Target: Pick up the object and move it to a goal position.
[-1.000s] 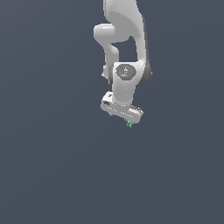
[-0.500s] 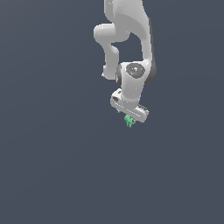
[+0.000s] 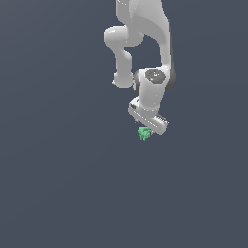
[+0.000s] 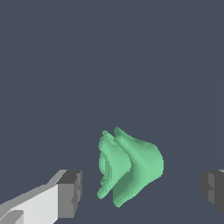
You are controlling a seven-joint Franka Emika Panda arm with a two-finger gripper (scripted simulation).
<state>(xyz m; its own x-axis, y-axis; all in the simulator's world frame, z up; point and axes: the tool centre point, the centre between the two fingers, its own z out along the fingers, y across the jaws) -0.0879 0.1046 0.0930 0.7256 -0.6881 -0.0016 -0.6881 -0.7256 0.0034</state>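
Note:
The object (image 3: pixel 144 133) is a small bright green lumpy figure just below the white hand of the arm in the exterior view. In the wrist view the object (image 4: pixel 131 166) stands between the two fingers with a gap on each side. One dark pad (image 4: pixel 70 192) is apart from it on one side, and the other pad (image 4: pixel 214 192) is farther off at the frame's edge. My gripper (image 4: pixel 142 192) is open around the object without touching it. In the exterior view the gripper (image 3: pixel 146 129) has its fingertips mostly hidden behind the hand.
The white arm (image 3: pixel 145 34) reaches down from above. All around is a plain dark grey ground with no other objects or edges in sight.
The hand has turned about its wrist and shifted slightly to the exterior view's right. The green object has stayed in about the same place beneath it.

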